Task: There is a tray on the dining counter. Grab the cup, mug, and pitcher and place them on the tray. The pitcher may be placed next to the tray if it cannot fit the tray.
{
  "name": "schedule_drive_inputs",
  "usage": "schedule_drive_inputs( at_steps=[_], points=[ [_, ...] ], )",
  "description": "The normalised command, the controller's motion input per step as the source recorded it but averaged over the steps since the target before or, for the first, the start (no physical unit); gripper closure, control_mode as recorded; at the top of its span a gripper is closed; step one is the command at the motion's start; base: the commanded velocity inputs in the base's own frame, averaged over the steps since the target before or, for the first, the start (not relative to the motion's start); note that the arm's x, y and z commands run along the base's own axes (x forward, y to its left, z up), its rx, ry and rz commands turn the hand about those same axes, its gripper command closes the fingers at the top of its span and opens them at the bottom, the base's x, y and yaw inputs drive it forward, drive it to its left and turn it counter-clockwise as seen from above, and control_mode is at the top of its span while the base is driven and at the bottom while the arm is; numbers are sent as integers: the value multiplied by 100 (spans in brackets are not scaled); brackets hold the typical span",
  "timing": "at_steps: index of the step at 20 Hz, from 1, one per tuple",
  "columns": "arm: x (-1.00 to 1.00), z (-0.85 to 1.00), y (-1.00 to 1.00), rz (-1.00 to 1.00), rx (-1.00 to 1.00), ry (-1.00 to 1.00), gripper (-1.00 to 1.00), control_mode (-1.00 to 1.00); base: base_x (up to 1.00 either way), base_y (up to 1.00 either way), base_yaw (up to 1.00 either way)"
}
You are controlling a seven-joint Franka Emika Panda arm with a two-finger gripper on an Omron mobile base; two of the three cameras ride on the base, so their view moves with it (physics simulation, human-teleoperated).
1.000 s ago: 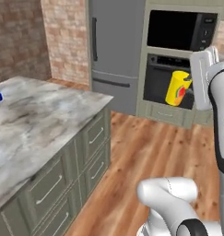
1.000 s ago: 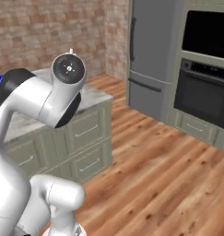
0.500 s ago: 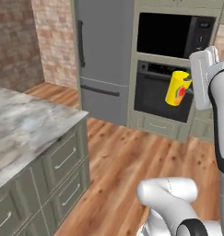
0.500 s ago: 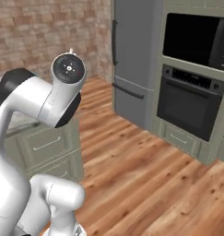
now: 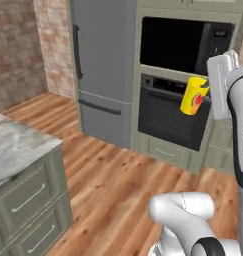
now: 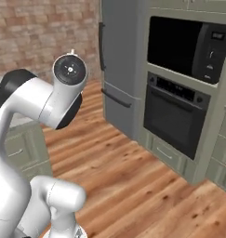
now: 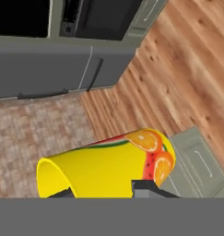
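My gripper is raised high at the right of the left base view, shut on the cup, a yellow cylinder with a red-orange mark, held in the air in front of the oven. In the hand view the cup lies sideways between my two dark fingertips, its fruit print facing right. A corner of the marbled dining counter shows at the lower left, well away from the cup. The tray, the mug and the pitcher are out of view.
A grey fridge stands against the back wall, with a black wall oven and a microwave to its right. A brick wall closes the left. Open wooden floor lies between counter and appliances.
Both base views have swung round: the counter and the blue tray slid off to the left, the fridge and oven came nearer the centre. The cup has stayed in my grip.
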Motion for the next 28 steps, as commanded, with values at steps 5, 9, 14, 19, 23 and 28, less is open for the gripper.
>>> schedule_drive_inputs(
  at_steps=[5,9,14,19,23,28],
  points=[
    [0,0,0,0,0,0,100,100,38,-90,54],
    [0,0,0,0,0,0,100,100,33,-91,54],
    [0,0,0,0,0,0,100,100,35,-92,53],
    [0,0,0,0,0,0,100,100,45,-88,52],
    [0,0,0,0,0,0,100,100,73,-60,39],
    [0,0,0,0,0,0,100,100,97,-13,13]
  ],
)
